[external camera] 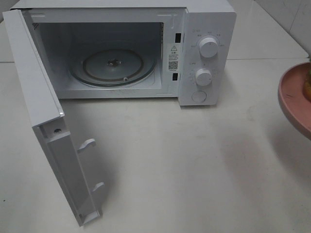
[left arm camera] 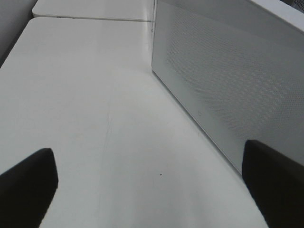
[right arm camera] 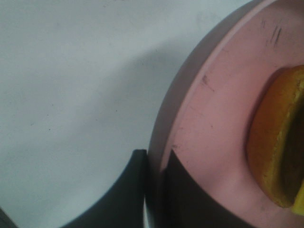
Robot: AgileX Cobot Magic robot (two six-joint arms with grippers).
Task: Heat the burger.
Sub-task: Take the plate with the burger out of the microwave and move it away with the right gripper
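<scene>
The burger (right arm camera: 275,142) lies on a round pink plate (right arm camera: 223,118); only its golden-brown bun edge and a bit of yellow show. My right gripper (right arm camera: 154,156) is shut on the plate's rim, one finger above and one below. In the exterior high view the plate (external camera: 291,97) pokes in from the right edge, raised above the table, with a sliver of the burger (external camera: 307,82) on it. My left gripper (left arm camera: 152,166) is open and empty, high over the table beside the microwave door's outer face (left arm camera: 228,85). Neither arm shows in the exterior high view.
The white microwave (external camera: 209,29) stands at the back with its door (external camera: 43,121) swung wide open toward the front left. Its glass turntable (external camera: 114,65) is bare. Two knobs and a button are on its right panel. The white table (external camera: 184,165) spreads in front.
</scene>
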